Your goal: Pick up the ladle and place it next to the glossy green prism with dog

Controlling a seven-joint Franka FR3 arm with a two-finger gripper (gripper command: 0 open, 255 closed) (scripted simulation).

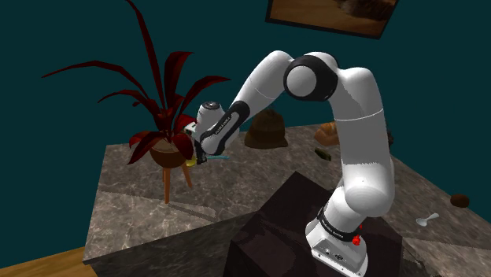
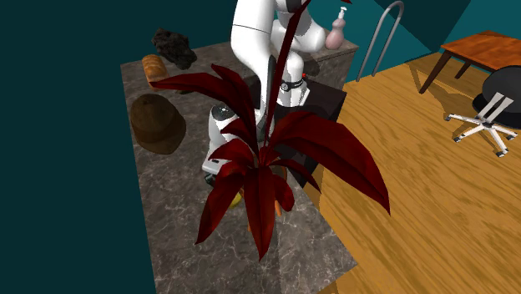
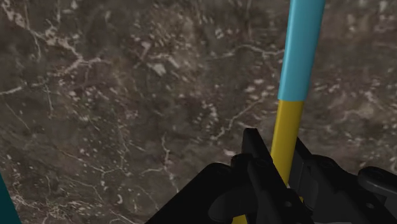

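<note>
White arm (image 1: 363, 142), dark joints (image 1: 305, 77), black tool (image 3: 278, 151), perhaps red base button (image 1: 356, 238)

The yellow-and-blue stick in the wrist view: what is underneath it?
Dark marbled countertop lies beneath the ladle handle, which the claw clasps. The handle's lower end is hidden between the claw's fingers.

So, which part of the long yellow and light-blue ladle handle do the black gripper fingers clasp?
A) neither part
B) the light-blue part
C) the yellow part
C: the gripper is shut on the ladle handle at its yellow stretch, and the light-blue stretch lies beyond the fingertips.
</note>
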